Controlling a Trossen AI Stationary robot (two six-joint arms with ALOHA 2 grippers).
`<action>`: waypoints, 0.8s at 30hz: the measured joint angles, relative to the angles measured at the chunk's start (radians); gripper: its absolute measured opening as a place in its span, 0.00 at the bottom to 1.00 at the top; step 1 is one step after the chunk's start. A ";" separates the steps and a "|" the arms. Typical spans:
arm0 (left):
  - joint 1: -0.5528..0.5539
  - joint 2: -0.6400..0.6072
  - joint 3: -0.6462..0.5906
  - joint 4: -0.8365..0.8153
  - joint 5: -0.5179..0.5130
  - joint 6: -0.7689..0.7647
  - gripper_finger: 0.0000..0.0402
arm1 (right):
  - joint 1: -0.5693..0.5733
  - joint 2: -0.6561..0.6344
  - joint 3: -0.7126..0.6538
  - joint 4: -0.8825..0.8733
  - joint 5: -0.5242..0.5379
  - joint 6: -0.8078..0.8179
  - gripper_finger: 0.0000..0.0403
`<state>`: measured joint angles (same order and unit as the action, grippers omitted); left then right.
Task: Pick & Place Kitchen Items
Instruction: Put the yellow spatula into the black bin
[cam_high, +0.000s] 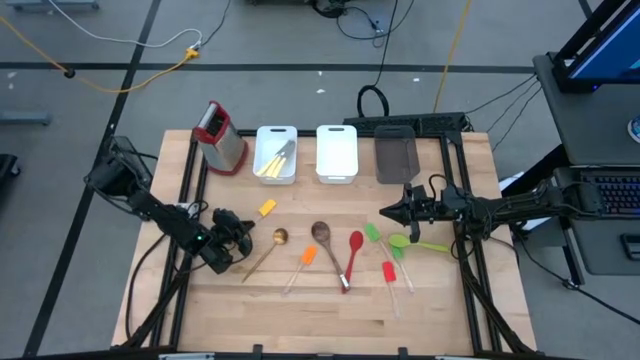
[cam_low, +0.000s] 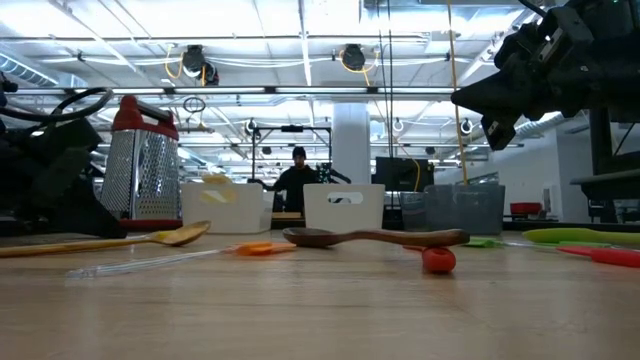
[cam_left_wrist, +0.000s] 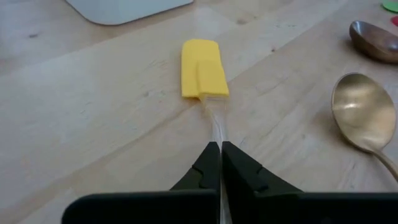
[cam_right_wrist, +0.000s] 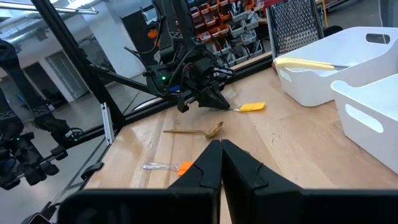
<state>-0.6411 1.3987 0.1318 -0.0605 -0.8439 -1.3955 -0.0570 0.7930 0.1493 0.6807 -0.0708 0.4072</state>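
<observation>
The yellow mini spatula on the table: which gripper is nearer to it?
Left. The left gripper is shut on the clear handle of the yellow mini spatula; the right gripper hangs shut well across the table, beyond the spoons.

My left gripper (cam_left_wrist: 220, 163) sits low at the table's (cam_high: 300, 310) left side, clamped on the clear handle of a mini spatula (cam_left_wrist: 203, 70) whose blade lies toward the bins. Just to its right lies a metal spoon (cam_high: 279, 237), then a wooden spoon (cam_high: 321, 234), with further utensils beyond. Along the far edge stand the grater (cam_high: 220, 138), then three bins side by side; the leftmost bin (cam_high: 276, 152) holds what seem to be knives. My right gripper (cam_high: 392, 212) hangs above the table's right side.
</observation>
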 joint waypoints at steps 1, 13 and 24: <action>0.000 0.000 0.000 0.000 -0.001 0.002 0.01 | 0.000 0.000 0.000 0.000 0.000 0.000 0.00; 0.019 -0.115 -0.002 -0.050 0.012 0.006 0.21 | 0.000 0.000 0.000 0.000 -0.003 0.000 0.00; 0.074 -0.288 -0.002 -0.080 0.003 0.131 0.47 | 0.000 0.000 0.000 0.000 -0.004 0.000 0.00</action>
<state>-0.5672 1.1102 0.1303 -0.1407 -0.8411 -1.2648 -0.0570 0.7931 0.1493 0.6807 -0.0746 0.4072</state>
